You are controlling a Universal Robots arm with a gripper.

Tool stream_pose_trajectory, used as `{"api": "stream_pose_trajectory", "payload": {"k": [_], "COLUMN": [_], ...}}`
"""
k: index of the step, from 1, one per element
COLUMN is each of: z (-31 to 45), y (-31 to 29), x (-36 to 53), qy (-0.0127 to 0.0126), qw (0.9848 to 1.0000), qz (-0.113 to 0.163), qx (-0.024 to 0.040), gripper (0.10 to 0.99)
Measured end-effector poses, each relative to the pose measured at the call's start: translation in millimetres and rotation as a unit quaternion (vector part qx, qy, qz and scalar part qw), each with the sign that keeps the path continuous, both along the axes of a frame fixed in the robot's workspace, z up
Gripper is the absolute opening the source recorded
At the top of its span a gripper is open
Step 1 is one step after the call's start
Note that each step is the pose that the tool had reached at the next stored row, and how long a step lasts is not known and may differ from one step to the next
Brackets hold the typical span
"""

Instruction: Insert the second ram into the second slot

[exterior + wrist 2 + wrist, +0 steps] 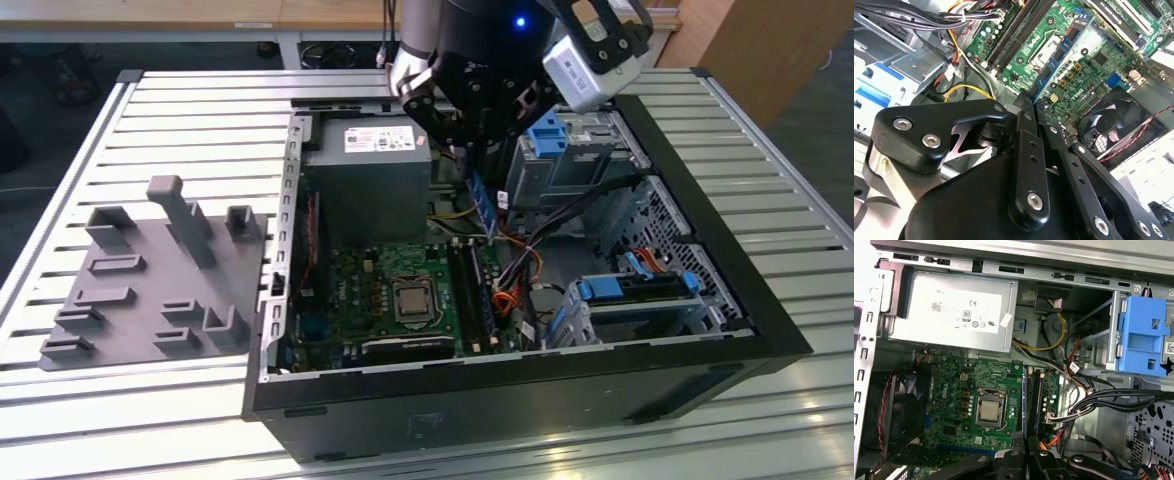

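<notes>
Exterior view: the pincer point(471, 158) hangs in the upper middle of the frame, its jaws drawn in to a narrow gap and clamped on the second ram point(486, 208), a thin blue stick held on edge just beneath it. The stick is over the open computer case point(534, 385), raised clear of the motherboard point(387, 270), and its long edge runs much the same way as the memory slots point(475, 290) lower in the frame. In the first wrist view the ram point(1024, 405) shows as a slim blue line reaching out from the pincer point(1026, 460), just beside the dark slots point(1035, 395) and nearly parallel to them. I judge the step in hand to be lining up above the slots, with nothing seated yet. Seating calls for the bottom edge to be square over the second slot, then an even, straight press. I cannot tell whether a neighbouring slot is already filled.
</notes>
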State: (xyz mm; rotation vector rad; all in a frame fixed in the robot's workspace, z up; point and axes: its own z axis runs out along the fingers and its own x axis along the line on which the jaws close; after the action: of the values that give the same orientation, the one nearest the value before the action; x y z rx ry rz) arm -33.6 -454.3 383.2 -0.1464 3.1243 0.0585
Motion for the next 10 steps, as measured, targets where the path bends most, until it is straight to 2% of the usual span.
{"api": "stream_pose_trajectory", "payload": {"k": [10], "z": [-0.6], "y": [0.0], "x": [0.0], "qy": [0.0000], "qw": [0.9996], "qz": [-0.029], "qx": [0.0000], "gripper": [0.137]}}
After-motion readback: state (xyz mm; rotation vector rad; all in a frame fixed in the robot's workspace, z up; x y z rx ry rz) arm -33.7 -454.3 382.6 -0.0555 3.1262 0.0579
